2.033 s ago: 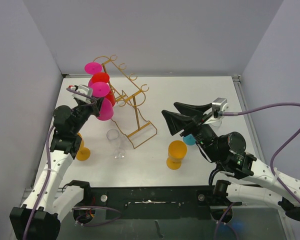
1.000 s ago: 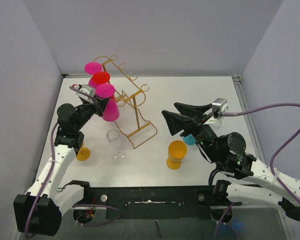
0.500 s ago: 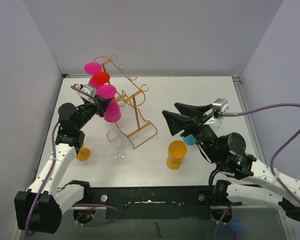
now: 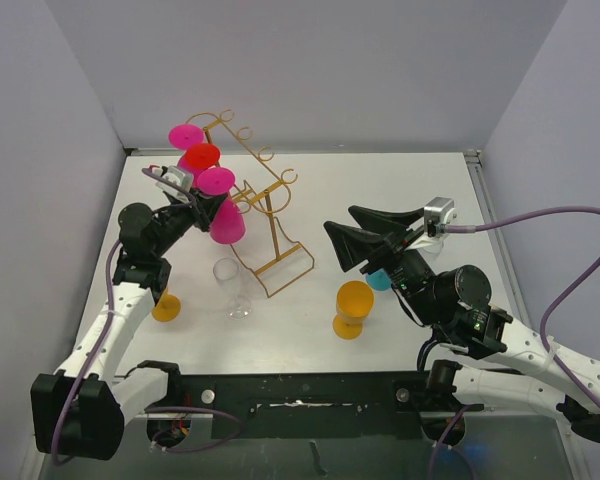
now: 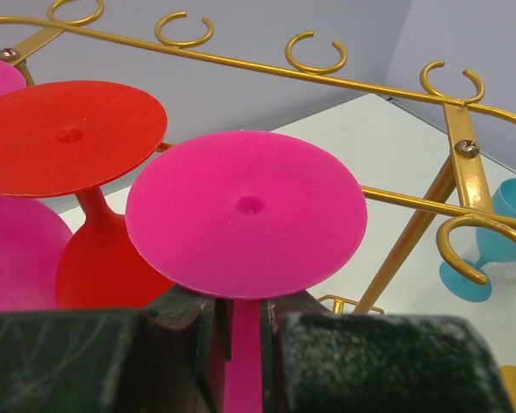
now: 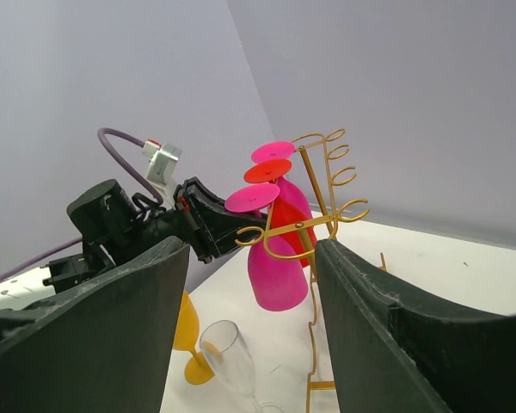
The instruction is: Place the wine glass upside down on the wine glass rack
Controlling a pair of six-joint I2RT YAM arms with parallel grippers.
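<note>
We see the left gripper (image 5: 241,320) pinching the stem of a pink wine glass (image 4: 223,222) just under its foot, the two dark fingers pressed to the stem on either side. The glass is upside down and a little tilted, with its foot uppermost and its bowl hanging toward 5 o'clock. It sits on the 9 o'clock side of the wine glass rack (image 5: 464,168), at the near end of the rail. Its foot is level with the rack's curled hooks, but we cannot tell whether the stem is inside a hook. On the rail behind it, toward 11 o'clock, hang a red wine glass (image 5: 69,138) and another pink glass (image 4: 187,136), both inverted. From above, the red foot's edge lies just beside the held glass's foot. The rack stands at about 11 o'clock on the white table (image 4: 400,180), near the back and left walls, which leaves the left arm little room on that side. A clear wine glass (image 4: 232,283) stands upright just beside the rack's base loop at 7 o'clock. An orange glass (image 4: 166,305) stands below the left forearm. The right gripper (image 4: 338,217) hovers spread wide at 3 o'clock, holding nothing. A teal glass (image 4: 380,280) and a second orange glass (image 4: 353,305) stand under it. The broadest bare table lies toward 1 o'clock.
</note>
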